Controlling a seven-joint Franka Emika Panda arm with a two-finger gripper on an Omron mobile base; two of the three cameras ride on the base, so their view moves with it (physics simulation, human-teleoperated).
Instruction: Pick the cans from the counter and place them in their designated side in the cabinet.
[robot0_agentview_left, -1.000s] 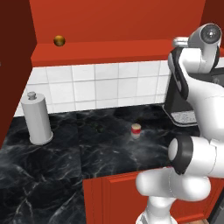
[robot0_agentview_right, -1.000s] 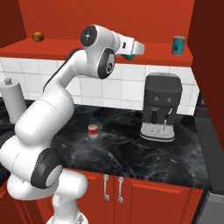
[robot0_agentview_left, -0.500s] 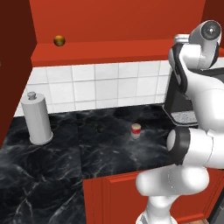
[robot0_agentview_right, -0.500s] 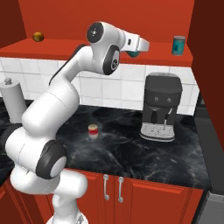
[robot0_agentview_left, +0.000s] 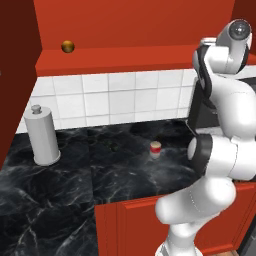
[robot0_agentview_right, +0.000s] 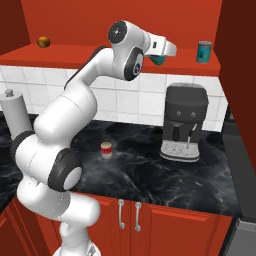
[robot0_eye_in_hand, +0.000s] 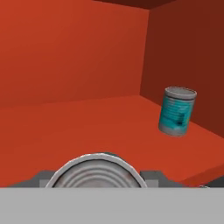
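Teal can held at cabinet shelf

Pincer (robot0_agentview_right: 161, 58) is raised to shelf height in front of the cabinet (robot0_agentview_right: 100, 25), its jaws clamped on a teal can (robot0_agentview_right: 159, 60). From the hand view, that can's ringed silvery top (robot0_eye_in_hand: 97, 173) sits right between the finger tips, at the near edge of the flat red shelf board (robot0_eye_in_hand: 78, 127).

Beyond the pincer and off to its right, a second teal can (robot0_eye_in_hand: 177, 110) stands upright on the shelf, close to the cabinet's right side wall (robot0_eye_in_hand: 188, 57) and well apart from the held one. The right base view shows it (robot0_agentview_right: 203, 51) at the shelf's right end.

Below the pincer, on the black marble counter (robot0_agentview_right: 145, 165), a dark coffee machine (robot0_agentview_right: 185, 122) stands against the white tiled wall (robot0_agentview_right: 65, 85). Down and to the pincer's left, the red-bodied can (robot0_agentview_right: 106, 150) with a cream top stands alone in the open middle of the counter, well apart from the machine; the left base view shows it (robot0_agentview_left: 155, 149) there too.

Far to the pincer's left, a tall grey cylinder with a knob (robot0_agentview_left: 42, 136) stands at the counter's left end. Above it, at the far left end of the shelf, rests a small golden-brown ball (robot0_agentview_left: 68, 46).
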